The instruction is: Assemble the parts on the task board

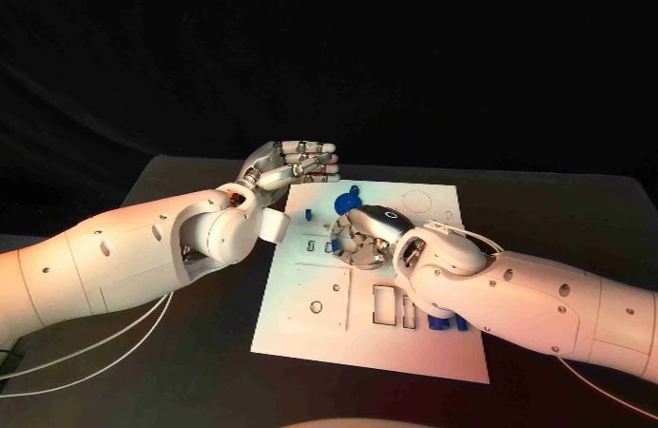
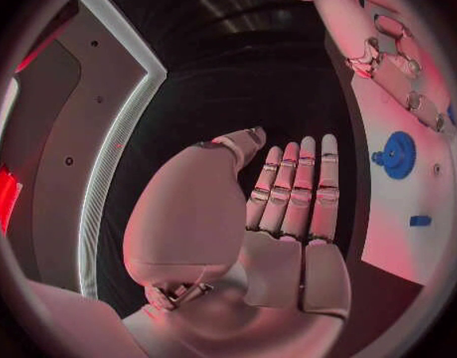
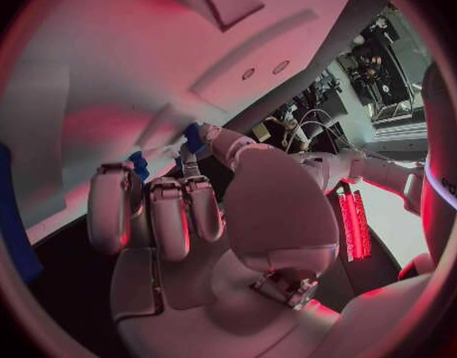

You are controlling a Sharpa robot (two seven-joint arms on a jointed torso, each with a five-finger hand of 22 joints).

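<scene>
Fingers [image 2: 298,183] of left hand [image 1: 288,169] straight, side by side, holding nothing, beside task board [image 1: 329,328] on black worktop [image 1: 164,371]. Right hand [image 1: 368,238] over board, fingers curled down; grip unclear. Blue gear [image 1: 346,202] near it.

Head camera looks down; wrist cameras sit close, sharing the task board [image 1: 412,221].

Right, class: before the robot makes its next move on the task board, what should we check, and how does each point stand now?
1. Task board flat on the table: ok.
2. Left hand free of parts: ok, fingers straight, nothing held, beside the board's far left corner.
3. Right hand over the board: ok.
4. Right hand holding a part: cannot tell; a small blue part sits at its fingertips.
5. Blue gear on the board: ok.
6. Blue parts by the slots: ok, partly hidden by the right arm.
</scene>
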